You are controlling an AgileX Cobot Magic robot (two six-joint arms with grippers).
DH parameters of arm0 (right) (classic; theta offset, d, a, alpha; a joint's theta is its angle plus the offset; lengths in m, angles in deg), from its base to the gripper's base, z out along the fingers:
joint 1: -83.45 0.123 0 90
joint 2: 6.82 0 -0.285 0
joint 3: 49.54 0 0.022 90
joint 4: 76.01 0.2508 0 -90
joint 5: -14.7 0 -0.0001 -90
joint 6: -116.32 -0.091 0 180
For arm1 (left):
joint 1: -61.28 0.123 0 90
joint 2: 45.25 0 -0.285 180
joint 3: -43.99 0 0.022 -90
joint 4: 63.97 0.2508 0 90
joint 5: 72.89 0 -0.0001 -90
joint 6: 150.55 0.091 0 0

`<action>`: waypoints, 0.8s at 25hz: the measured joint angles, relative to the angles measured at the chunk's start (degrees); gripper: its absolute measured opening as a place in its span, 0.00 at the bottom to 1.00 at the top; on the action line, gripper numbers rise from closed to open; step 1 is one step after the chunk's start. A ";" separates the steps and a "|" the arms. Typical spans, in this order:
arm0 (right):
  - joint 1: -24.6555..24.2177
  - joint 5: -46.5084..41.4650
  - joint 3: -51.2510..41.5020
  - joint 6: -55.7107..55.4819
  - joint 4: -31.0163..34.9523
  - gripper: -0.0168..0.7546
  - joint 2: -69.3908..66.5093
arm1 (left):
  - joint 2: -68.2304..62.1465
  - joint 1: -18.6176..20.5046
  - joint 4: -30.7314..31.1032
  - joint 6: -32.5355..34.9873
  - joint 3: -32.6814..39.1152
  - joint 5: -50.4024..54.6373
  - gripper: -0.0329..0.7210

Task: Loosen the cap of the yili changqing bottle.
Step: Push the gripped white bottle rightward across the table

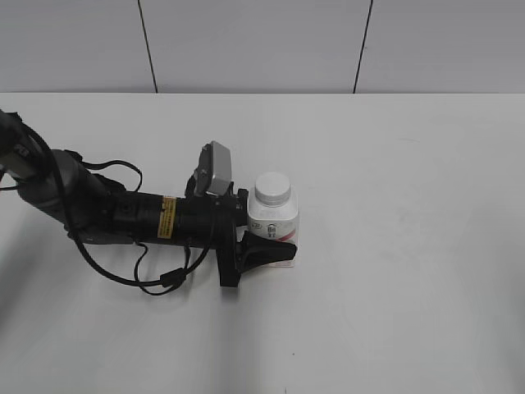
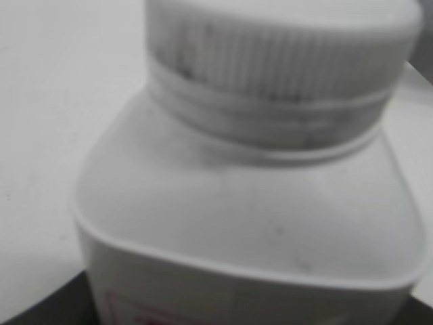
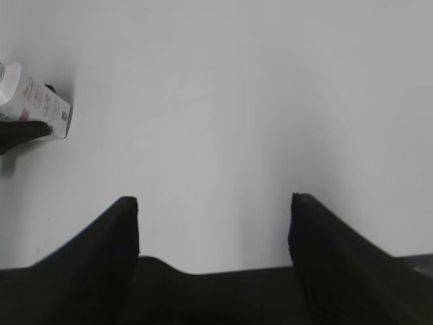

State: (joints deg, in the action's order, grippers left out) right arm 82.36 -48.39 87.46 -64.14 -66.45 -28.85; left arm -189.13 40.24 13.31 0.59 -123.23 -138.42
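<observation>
Bottle (image 1: pixel 275 220) upright, long axis vertical, cap (image 1: pixel 272 189) topmost.

A lab-like setup: bare white table (image 1: pixel 410 287), plain panelled wall (image 1: pixel 246 41).

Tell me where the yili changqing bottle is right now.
In the exterior view the yili changqing bottle stands upright near the middle of the white table, clamped low on its body by the left pincer, its cap on top.

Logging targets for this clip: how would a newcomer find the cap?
On the white table, the black left arm lies pointing at a small white bottle near the middle. The cap is the round, ribbed white lid on top of that bottle.
</observation>
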 joint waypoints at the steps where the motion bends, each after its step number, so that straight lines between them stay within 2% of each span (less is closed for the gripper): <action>1: 0.00 -0.81 1.59 -0.39 0.75 0.73 -3.77 | 0.00 0.00 0.07 0.00 0.00 0.00 0.60; 6: 0.00 -5.74 10.39 -1.58 4.43 0.73 -21.83 | 0.15 0.00 0.36 0.00 0.00 0.22 0.60; 14: 0.49 -6.23 21.78 -1.76 9.27 0.73 -45.18 | 0.34 -0.07 0.42 -0.06 0.00 0.73 0.60; 20: 8.02 -3.70 22.75 -2.86 9.34 0.73 -52.77 | 0.88 -0.09 0.66 -0.06 0.00 1.36 0.60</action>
State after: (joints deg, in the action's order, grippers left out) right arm 90.37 -52.09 110.21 -66.99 -57.11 -81.63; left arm -188.25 40.16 13.97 0.53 -123.23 -137.07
